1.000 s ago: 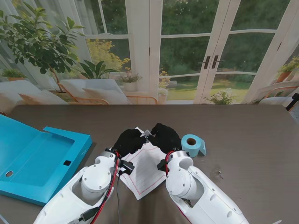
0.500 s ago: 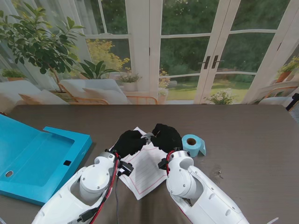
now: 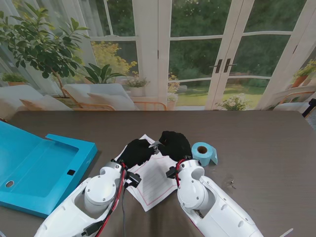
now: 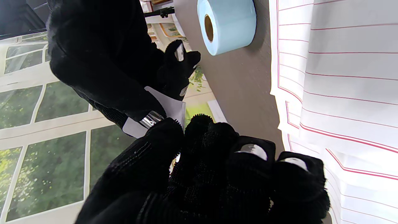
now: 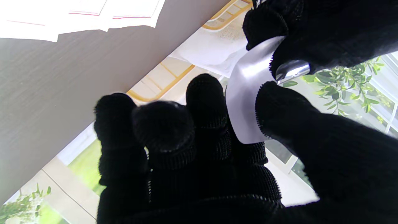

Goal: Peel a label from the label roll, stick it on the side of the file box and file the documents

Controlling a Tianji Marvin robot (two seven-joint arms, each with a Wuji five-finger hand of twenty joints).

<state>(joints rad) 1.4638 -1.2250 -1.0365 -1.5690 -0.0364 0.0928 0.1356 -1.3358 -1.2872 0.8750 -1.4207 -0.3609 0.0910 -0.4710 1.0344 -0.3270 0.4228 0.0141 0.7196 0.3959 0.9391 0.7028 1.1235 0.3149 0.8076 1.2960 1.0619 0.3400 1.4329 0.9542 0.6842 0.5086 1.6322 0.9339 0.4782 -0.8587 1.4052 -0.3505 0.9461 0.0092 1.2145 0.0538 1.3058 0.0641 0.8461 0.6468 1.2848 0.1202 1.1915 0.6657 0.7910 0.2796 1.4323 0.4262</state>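
A small white label [image 4: 161, 109] is held above the table between my two black-gloved hands. My left hand [image 3: 135, 151] pinches one end with thumb and fingers [image 4: 217, 146]. My right hand [image 3: 175, 143] pinches the other end [image 5: 247, 93] between thumb and forefinger. The hands meet over the far end of the red-lined documents [image 3: 153, 181]. The pale blue label roll [image 3: 203, 153] stands on the table just right of my right hand, and also shows in the left wrist view [image 4: 228, 26]. The open blue file box [image 3: 42, 168] lies at the left.
The dark table [image 3: 266, 148] stretches to the right, with a few small specks [image 3: 231, 183] on it. The near part of the documents lies in plain view between both white forearms. Glass doors and plants are beyond the far edge.
Both hands stay joined on the label and have shifted only slightly. The roll, documents and box have not moved.
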